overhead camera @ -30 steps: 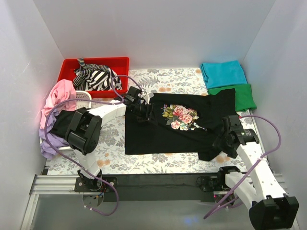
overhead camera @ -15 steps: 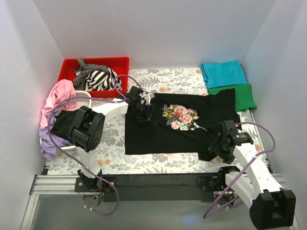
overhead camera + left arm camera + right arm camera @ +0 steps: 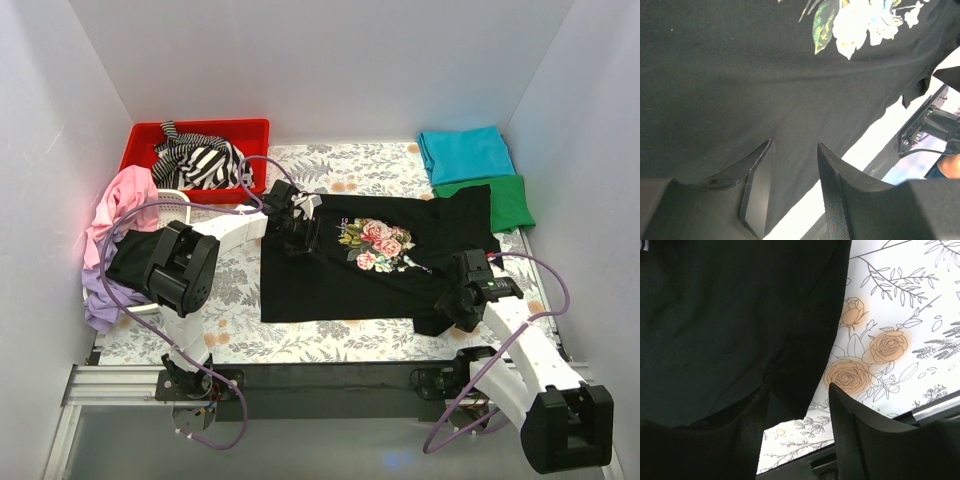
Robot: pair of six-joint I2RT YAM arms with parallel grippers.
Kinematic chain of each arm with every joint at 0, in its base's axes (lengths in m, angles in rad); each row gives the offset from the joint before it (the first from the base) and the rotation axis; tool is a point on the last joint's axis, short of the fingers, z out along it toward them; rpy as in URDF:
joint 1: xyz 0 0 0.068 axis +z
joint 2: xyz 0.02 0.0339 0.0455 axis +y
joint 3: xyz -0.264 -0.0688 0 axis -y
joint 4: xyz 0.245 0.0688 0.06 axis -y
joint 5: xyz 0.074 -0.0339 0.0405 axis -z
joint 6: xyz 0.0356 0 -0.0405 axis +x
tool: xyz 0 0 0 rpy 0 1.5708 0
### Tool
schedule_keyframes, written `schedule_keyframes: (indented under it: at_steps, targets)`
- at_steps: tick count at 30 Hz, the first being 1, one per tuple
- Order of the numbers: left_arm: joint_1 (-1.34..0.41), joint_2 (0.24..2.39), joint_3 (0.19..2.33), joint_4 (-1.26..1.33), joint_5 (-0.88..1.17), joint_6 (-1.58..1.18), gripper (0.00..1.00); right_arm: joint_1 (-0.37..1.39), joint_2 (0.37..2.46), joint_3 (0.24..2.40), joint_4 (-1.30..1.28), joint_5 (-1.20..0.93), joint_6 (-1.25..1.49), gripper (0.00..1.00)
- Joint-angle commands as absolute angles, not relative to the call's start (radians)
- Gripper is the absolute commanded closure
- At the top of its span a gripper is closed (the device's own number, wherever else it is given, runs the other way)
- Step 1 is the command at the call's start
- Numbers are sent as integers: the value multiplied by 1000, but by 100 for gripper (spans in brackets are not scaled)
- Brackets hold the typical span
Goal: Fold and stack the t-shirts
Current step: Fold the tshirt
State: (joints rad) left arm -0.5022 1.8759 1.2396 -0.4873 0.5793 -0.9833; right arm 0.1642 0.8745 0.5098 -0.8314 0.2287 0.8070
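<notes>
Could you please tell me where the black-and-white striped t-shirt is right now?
In the top view, the striped t-shirt lies bunched in the red bin at the far left, just beyond the pink t-shirt.

I saw one black t-shirt [image 3: 320, 285] with a print of pink roses and green leaves. The other t-shirts were teal [image 3: 465, 153], green [image 3: 512, 200], pink [image 3: 122, 200], lilac [image 3: 98, 305] and black-and-white striped [image 3: 200, 163]. The bin [image 3: 200, 124] was red. The tabletop [image 3: 370, 165] was white with grey leaves and orange roses. My left end effector [image 3: 297, 232] and right end effector [image 3: 447, 300] were black.
</notes>
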Motion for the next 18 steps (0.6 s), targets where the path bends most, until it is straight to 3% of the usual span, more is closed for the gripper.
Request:
schedule_keyframes:
  at_steps: [1, 10, 14, 18]
  targets:
    - [-502, 1865, 1258, -502, 560, -968, 62, 176, 900, 488, -753, 227, 813, 45]
    - [-502, 1864, 1253, -514, 546, -959, 62, 183, 925, 471, -712, 227, 813, 50]
    - [-502, 1859, 1244, -526, 526, -957, 62, 183, 960, 468, -692, 222, 807, 62]
    - [-502, 1853, 1236, -528, 526, -957, 62, 183, 995, 459, -672, 212, 801, 61]
